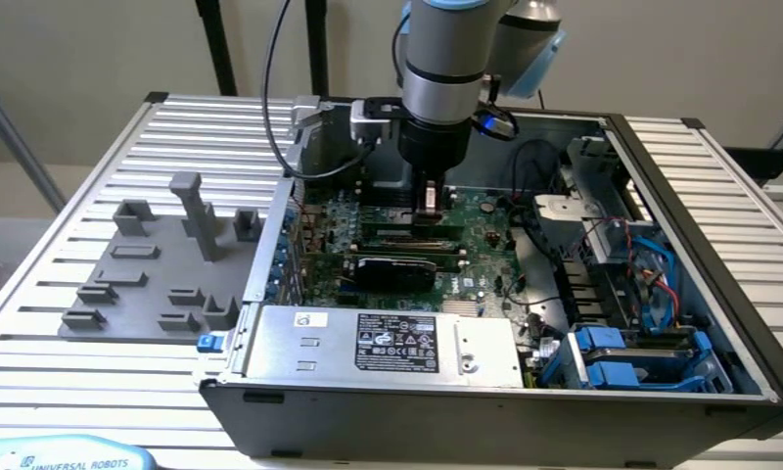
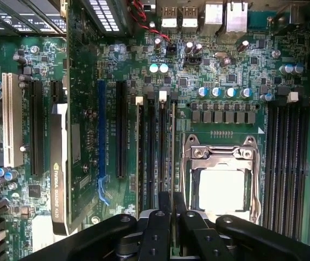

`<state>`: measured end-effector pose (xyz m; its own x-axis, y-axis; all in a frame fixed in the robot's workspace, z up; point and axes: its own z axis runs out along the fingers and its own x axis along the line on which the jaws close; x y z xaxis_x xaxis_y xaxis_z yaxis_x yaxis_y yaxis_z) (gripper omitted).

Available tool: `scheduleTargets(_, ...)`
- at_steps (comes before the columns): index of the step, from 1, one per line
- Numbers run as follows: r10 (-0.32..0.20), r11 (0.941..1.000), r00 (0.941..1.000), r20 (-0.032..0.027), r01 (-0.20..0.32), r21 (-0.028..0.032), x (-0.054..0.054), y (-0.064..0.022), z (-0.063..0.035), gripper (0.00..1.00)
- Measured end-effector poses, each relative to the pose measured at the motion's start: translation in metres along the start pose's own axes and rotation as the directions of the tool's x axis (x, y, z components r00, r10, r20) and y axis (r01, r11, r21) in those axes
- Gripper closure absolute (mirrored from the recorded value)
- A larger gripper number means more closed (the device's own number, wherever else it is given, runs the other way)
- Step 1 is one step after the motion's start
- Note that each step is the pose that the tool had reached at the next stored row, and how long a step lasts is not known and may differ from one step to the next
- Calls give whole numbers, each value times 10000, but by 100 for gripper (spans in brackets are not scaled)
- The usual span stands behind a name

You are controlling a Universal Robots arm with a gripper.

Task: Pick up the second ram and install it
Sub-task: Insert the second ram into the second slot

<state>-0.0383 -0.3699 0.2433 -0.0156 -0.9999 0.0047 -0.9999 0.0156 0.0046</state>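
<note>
Over the motherboard (image 2: 236, 65) inside the open computer case (image 1: 405, 416), the hand (image 2: 172, 200) was clenched on the second ram (image 2: 172, 147), seen edge-on beside the processor socket (image 2: 222, 174); its lower edge was hidden. Two sticks stood there, the other stick (image 2: 138, 152) nearby; four bare slots (image 2: 285, 163) lay across the socket.

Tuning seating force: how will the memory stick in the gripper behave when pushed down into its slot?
Probably stiff along its edge: the memory stick is a thin flat board. Held by a narrow pinch in the gripper, it may tilt. Likely fragile; the motherboard underneath is crowded with small parts.
</note>
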Motion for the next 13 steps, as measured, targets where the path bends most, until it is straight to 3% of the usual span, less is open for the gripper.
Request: scheduleTargets(13,0,10000,10000,-19,0,0,45,16,54,87)
